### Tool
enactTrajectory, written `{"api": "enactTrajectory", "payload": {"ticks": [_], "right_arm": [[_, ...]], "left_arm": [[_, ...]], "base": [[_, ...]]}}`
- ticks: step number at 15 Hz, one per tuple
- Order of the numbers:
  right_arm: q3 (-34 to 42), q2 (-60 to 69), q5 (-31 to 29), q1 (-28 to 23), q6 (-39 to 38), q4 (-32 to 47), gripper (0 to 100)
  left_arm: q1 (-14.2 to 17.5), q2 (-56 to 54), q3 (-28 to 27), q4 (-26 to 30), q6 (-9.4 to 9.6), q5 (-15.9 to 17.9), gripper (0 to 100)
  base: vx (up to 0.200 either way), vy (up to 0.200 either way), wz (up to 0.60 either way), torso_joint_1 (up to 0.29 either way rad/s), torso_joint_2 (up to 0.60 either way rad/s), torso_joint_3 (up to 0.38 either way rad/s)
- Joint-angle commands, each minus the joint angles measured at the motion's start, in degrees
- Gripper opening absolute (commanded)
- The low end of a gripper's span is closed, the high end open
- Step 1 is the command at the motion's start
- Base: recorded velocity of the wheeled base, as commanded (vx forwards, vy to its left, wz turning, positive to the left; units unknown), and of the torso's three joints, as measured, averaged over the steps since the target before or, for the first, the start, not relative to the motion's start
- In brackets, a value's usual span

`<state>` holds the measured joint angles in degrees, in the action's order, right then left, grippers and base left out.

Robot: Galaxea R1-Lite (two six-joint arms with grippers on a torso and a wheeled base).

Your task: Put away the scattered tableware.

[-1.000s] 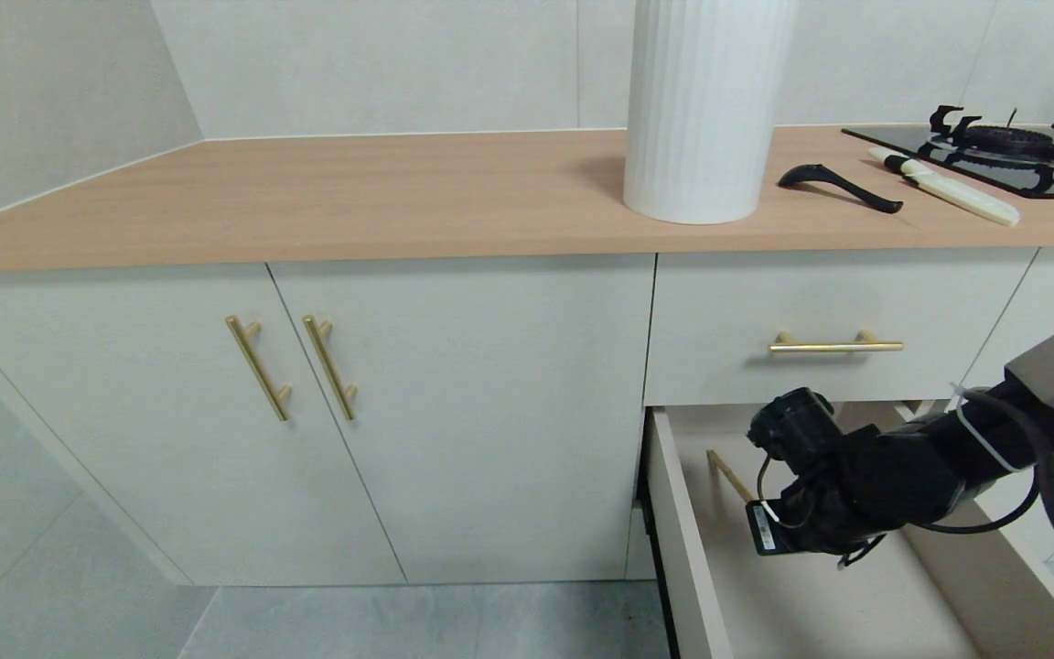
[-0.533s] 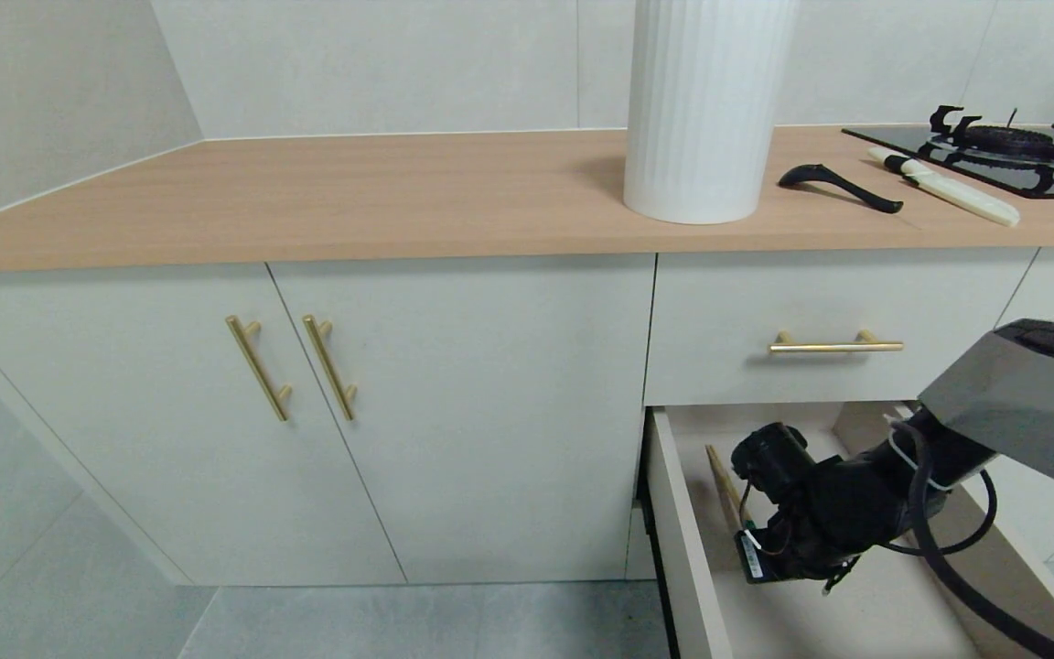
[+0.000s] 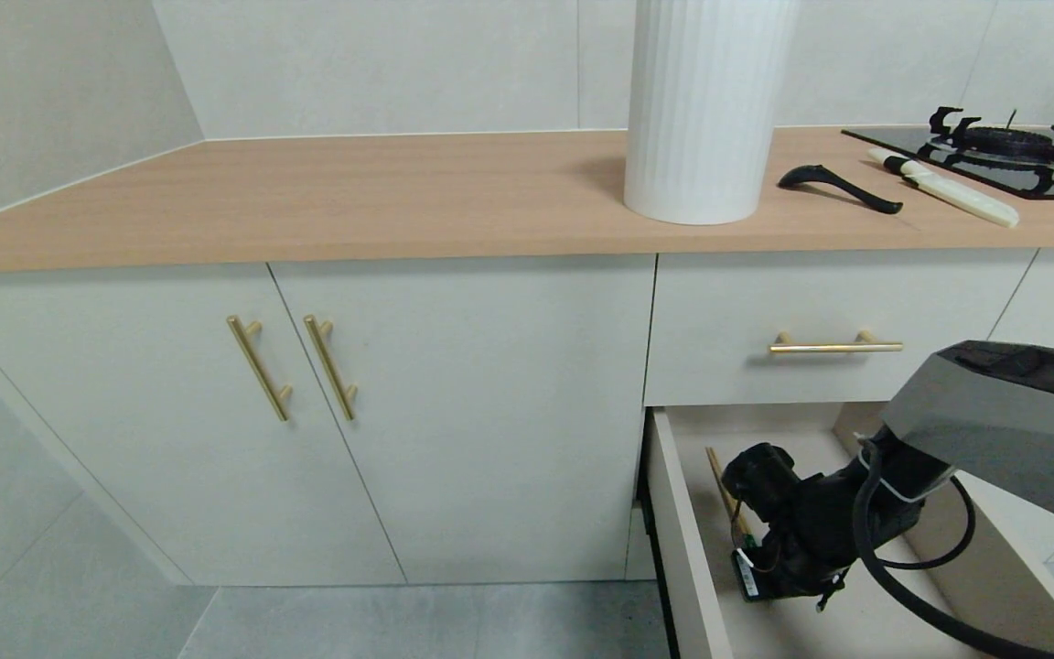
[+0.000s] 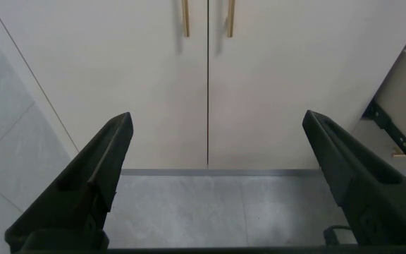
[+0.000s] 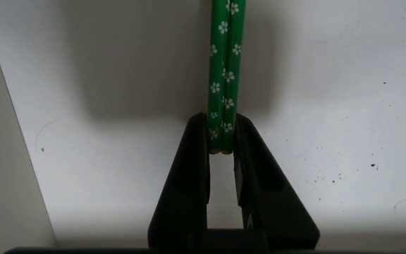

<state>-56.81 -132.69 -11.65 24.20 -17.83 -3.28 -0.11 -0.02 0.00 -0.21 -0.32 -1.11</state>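
Note:
My right gripper [image 5: 221,137] is shut on a pair of green chopsticks [image 5: 223,67] printed with small white flowers, holding them low over the pale floor of the open drawer [image 3: 682,540]. In the head view the chopsticks [image 3: 721,480] stick out from the gripper [image 3: 745,533] near the drawer's left wall. A black spoon [image 3: 838,187] and a white knife with a black collar [image 3: 946,188] lie on the wooden counter [image 3: 353,197]. My left gripper [image 4: 217,176] hangs open in front of the cabinet doors [image 4: 210,77], above the grey floor, with nothing between its fingers.
A tall white ribbed cylinder [image 3: 701,110] stands on the counter beside the spoon. A black gas hob [image 3: 1012,146] sits at the far right. A shut drawer with a gold handle [image 3: 835,346] is just above the open one. Two cabinet doors with gold handles [image 3: 294,366] lie left.
My right arm has dropped lower into the open drawer, carrying the chopsticks down toward the drawer floor.

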Motion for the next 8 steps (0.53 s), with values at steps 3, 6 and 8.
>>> {"api": "enactTrajectory", "payload": {"ticks": [3,6,8], "right_arm": [[0.03,-0.28,0.05,-0.03,-0.01,0.12,0],[0.03,-0.28,0.05,-0.03,-0.01,0.20,100],[0.03,-0.11,0.05,0.06,-0.01,0.20,100]], "left_arm": [[0.02,0.02,0.00,-0.06,-0.03,-0.03,100],[0.02,0.02,0.00,-0.06,-0.03,-0.03,100],[0.02,0.02,0.00,0.03,-0.03,-0.03,100]], "base": [[0.000,0.000,0.00,0.000,0.00,0.000],[0.000,0.000,0.00,0.000,0.00,0.000],[0.000,0.000,0.00,0.000,0.00,0.000]]}}
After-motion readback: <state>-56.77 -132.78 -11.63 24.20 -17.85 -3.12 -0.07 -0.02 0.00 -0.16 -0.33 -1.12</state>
